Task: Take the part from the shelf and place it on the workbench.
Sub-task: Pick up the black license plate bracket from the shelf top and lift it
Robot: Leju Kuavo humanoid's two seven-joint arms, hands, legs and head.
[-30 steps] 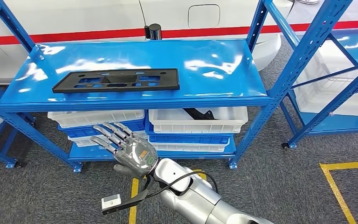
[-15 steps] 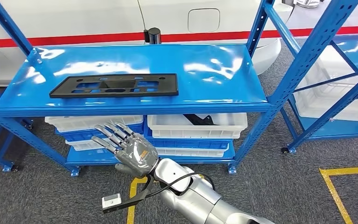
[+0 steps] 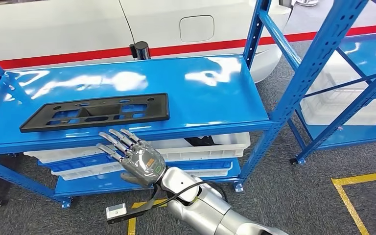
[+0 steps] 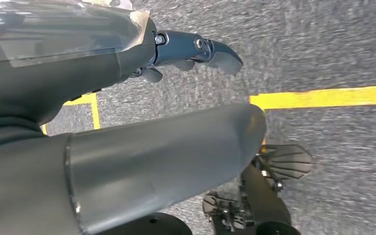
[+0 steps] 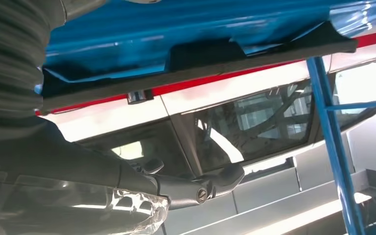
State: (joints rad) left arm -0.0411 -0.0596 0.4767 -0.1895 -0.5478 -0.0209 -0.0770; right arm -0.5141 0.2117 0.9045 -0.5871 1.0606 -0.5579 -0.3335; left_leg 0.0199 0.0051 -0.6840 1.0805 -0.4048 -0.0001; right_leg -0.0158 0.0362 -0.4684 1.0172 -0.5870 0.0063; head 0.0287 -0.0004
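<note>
The part is a long flat black plate with cut-outs, lying on the left half of the blue shelf's top deck. My right hand is raised in front of the deck's front edge, just below the plate, with its fingers spread and nothing in it. The fingertips reach up to the edge without touching the plate. The right wrist view looks along the plate's edge past a dark finger. In the left wrist view my left hand hangs over the grey floor, holding nothing.
White bins fill the lower shelves, one with a dark item in it. A second blue rack stands to the right. A white vehicle with a red stripe stands behind the shelf. Yellow lines mark the carpet.
The whole picture has shifted, so the camera moved: the shelf now sits further left, lower and closer. My right hand keeps its spread pose, now level with the deck's front edge.
</note>
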